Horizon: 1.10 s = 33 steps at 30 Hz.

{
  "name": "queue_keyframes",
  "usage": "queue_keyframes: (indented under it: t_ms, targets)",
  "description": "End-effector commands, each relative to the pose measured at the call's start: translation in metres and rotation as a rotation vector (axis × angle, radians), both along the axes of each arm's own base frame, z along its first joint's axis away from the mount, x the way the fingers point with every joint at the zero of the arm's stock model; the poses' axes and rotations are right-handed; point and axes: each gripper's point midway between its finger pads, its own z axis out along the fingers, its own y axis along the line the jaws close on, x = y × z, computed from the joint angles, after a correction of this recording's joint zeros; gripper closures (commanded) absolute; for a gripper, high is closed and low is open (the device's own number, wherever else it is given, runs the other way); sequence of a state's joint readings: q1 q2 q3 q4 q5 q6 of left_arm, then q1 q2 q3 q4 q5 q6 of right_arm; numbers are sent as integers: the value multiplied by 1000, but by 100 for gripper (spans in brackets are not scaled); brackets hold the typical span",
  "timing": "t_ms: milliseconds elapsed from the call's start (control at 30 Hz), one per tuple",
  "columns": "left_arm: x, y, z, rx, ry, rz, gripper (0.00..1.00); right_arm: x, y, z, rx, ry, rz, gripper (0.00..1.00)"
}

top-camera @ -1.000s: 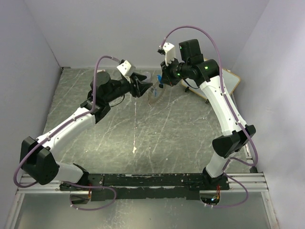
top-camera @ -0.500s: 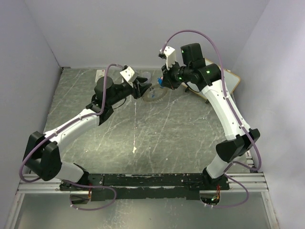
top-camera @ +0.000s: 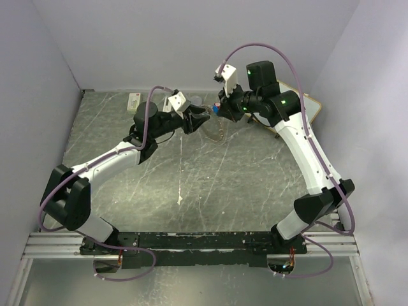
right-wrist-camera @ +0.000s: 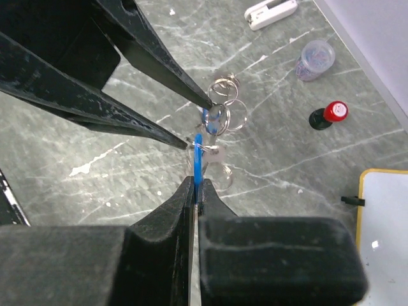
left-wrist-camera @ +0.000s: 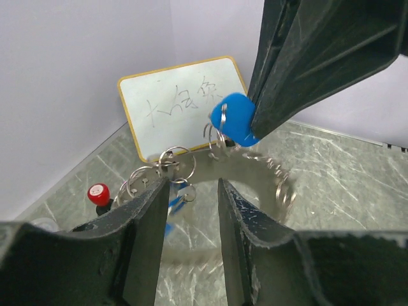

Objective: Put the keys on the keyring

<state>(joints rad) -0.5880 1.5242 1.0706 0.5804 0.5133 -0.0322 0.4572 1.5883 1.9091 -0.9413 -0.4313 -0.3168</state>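
Seemingly half done: the left gripper (left-wrist-camera: 191,189) is part open at the keyring (left-wrist-camera: 260,167), held off the table (top-camera: 223,178), and one blue key (right-wrist-camera: 206,120) appears to hang from it. The right gripper (right-wrist-camera: 193,186) pinches the other key (left-wrist-camera: 234,118) tight against the keyring's small loops. It is not visibly threaded on, so that step remains.
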Motion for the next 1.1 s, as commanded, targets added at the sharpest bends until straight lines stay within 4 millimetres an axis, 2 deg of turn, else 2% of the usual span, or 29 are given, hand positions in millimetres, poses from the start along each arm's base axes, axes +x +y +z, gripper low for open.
queue_keyframes:
  t_ms: [0, 233, 433, 767, 1067]
  targets:
    - [-15, 0, 29, -59, -67, -47, 54, 2, -7, 20, -10, -155, 27, 100]
    - [-13, 25, 41, -49, -110, 85, 54, 3, -13, 21, -47, -223, 38, 100]
    - [-15, 35, 52, -36, -146, 124, 54, 9, -22, 13, -130, -266, 53, 100]
    - [-17, 32, 56, -25, -145, 103, 57, 20, -33, 19, -189, -404, 99, 100]
    - [-16, 16, 54, 29, -158, 20, 57, 19, -39, 24, -221, -492, 269, 100]
